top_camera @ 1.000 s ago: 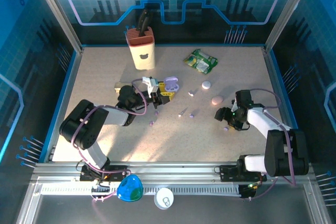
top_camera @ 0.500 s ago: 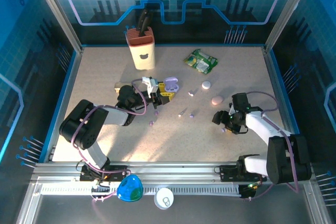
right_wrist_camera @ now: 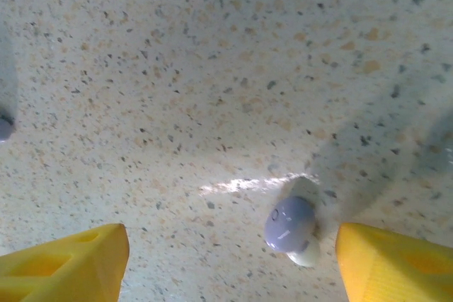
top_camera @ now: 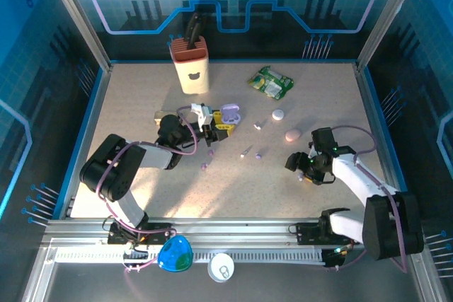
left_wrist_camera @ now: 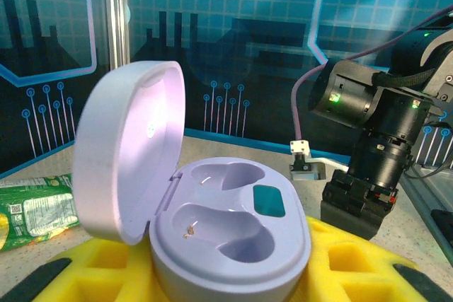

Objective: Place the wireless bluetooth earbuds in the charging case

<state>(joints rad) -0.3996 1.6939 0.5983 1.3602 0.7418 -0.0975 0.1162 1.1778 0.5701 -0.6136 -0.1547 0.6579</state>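
Grips open charging case point(left_wrist_camera: 233, 238) in left hand point(top_camera: 218, 128); hovers right hand point(right_wrist_camera: 230, 263) spread wide over one earbud point(right_wrist_camera: 290, 230).
Clamps the lilac case between yellow fingers point(left_wrist_camera: 347, 263), lid tilted up, two wells showing; straddles the lilac earbud lying on the speckled surface point(top_camera: 141, 104), apart from both fingertips, nearer the one at right in the wrist view; shows other earbuds point(top_camera: 245, 151) scattered mid-surface between the hands, near a white pebble point(top_camera: 279, 114) and pink pebble point(top_camera: 292, 134); green packet point(top_camera: 271, 83) and knife block point(top_camera: 191, 67) far side.
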